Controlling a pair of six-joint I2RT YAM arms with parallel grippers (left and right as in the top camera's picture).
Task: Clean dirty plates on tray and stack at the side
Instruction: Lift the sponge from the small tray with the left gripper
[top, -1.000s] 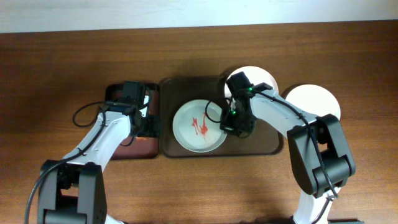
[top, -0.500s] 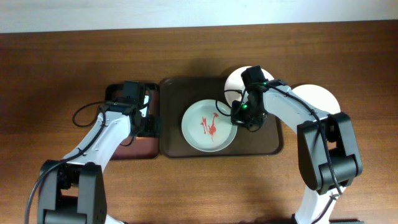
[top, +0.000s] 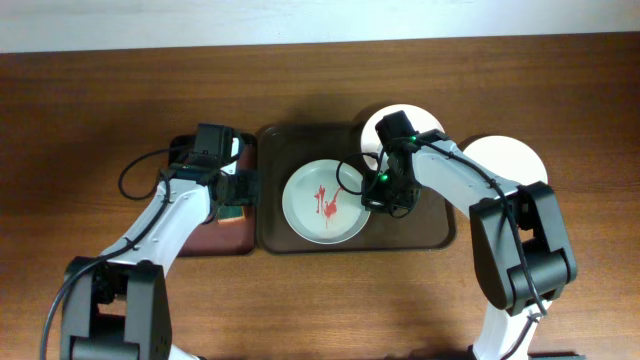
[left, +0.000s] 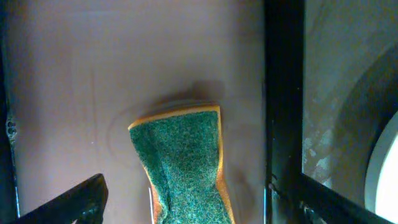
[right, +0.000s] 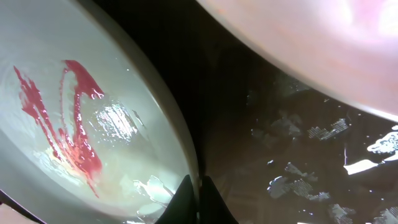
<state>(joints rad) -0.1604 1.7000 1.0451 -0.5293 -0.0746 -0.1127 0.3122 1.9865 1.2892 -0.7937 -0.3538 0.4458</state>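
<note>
While the right gripper (right: 196, 198) pinches the rim of the sauce-smeared plate (right: 74, 124) on the big tray (right: 261, 143), the left gripper (left: 196, 208) hangs spread wide over a green sponge (left: 180, 155) lying in the small tray (left: 93, 74). A second plate (top: 428, 122) is partly hidden behind the right arm. A third plate (top: 510, 160) sits on the table (top: 100, 120).

Glossy smeared plate (right: 93, 130), scuffed shiny dark tray (right: 298, 162), rough green-faced sponge (left: 183, 162), wood-grain matt tabletop (top: 320, 90)

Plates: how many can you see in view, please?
3: the smeared plate on the tray, a half-hidden plate under the right arm, a bare plate on the tabletop.
</note>
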